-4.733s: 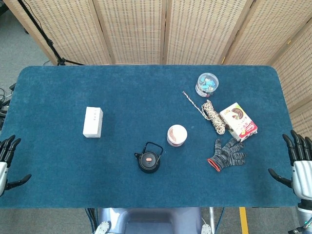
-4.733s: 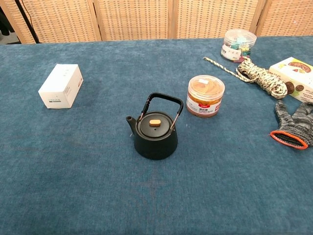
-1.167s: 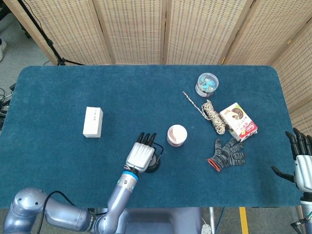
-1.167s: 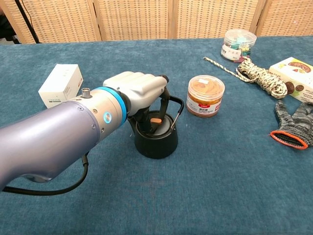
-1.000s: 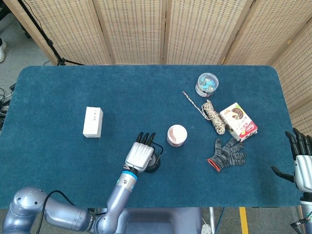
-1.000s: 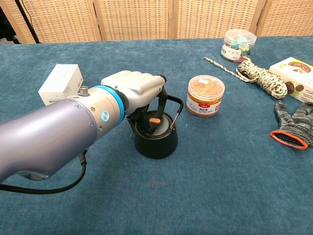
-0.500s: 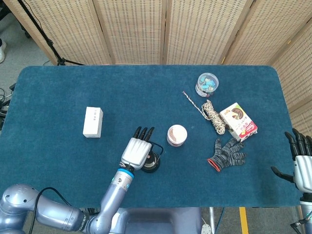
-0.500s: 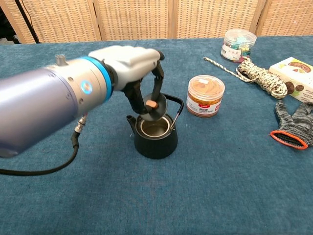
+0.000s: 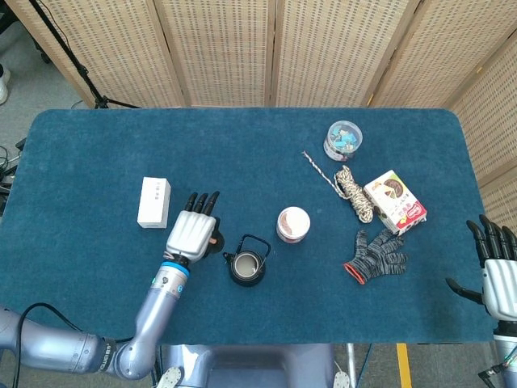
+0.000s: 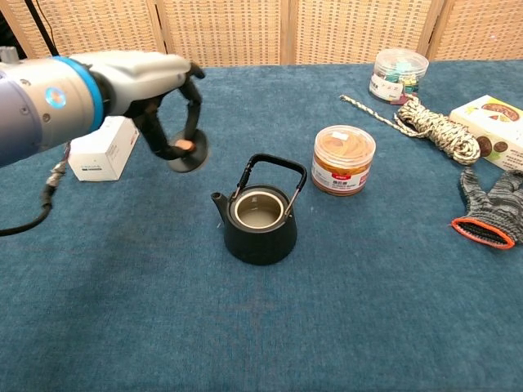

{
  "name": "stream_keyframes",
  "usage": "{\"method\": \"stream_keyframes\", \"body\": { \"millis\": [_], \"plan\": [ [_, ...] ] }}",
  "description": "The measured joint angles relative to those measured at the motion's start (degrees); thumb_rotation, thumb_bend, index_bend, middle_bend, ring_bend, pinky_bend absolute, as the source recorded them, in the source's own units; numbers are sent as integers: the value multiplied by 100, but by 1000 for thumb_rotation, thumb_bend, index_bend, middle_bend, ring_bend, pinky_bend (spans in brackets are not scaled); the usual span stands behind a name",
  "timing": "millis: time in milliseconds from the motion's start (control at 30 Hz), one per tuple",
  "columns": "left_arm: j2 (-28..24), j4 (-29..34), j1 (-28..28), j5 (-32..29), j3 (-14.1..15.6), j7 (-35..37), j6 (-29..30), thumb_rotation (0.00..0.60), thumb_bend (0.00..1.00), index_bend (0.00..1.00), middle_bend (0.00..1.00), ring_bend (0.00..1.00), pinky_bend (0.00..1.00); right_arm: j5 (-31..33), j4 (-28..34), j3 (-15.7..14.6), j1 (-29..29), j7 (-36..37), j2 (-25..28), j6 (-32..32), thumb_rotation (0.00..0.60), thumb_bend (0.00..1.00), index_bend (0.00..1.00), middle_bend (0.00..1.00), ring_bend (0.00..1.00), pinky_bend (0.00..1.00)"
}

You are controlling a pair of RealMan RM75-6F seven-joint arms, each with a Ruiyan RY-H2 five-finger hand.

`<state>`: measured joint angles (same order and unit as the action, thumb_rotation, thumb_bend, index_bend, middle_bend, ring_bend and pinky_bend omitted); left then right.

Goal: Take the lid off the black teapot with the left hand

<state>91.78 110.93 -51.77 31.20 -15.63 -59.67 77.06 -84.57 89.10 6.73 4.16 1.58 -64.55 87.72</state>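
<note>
The black teapot (image 10: 260,222) stands open near the table's front middle, its handle upright and its inside showing; in the head view the teapot (image 9: 245,267) sits just right of my left hand. My left hand (image 10: 159,90) pinches the black lid (image 10: 189,153) by its orange knob, holding it tilted in the air to the left of the pot. From above, the left hand (image 9: 191,235) covers most of the lid. My right hand (image 9: 498,275) hangs off the table's right edge with fingers spread, holding nothing.
A white box (image 10: 102,147) lies just behind the left hand. An orange-lidded jar (image 10: 343,158) stands right of the teapot. Further right lie a grey glove (image 10: 493,207), a coiled rope (image 10: 433,124), a snack box (image 10: 494,115) and a clear tub (image 10: 398,74).
My left hand has lifted the lid off the teapot and carried it left, away from the pot. The teapot now stands open. The right hand has barely moved.
</note>
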Motion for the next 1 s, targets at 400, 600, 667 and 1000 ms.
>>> {"method": "stream_keyframes", "body": {
  "millis": [400,600,667,1000],
  "plan": [
    [83,-1358,75,-447,350,704,-1055,600,326,643,0,0,0,6,-5,-14,19,-114,-59,-31,600,0,0,0,0,0],
    [269,-1596,5,-436,420,925,-1218,600,180,233,0,0,0,26,-30,4,24,-53,-50,-38,600,0,0,0,0,0],
    [248,-1557,4,-399,420,951,-1204,600,132,125,0,0,0,27,-32,10,22,-34,-43,-27,600,0,0,0,0,0],
    [-638,-541,345,656,503,1469,-814,600,56,0,0,0,0,-12,28,8,9,16,-12,17,600,0,0,0,0,0]
  ]
}}
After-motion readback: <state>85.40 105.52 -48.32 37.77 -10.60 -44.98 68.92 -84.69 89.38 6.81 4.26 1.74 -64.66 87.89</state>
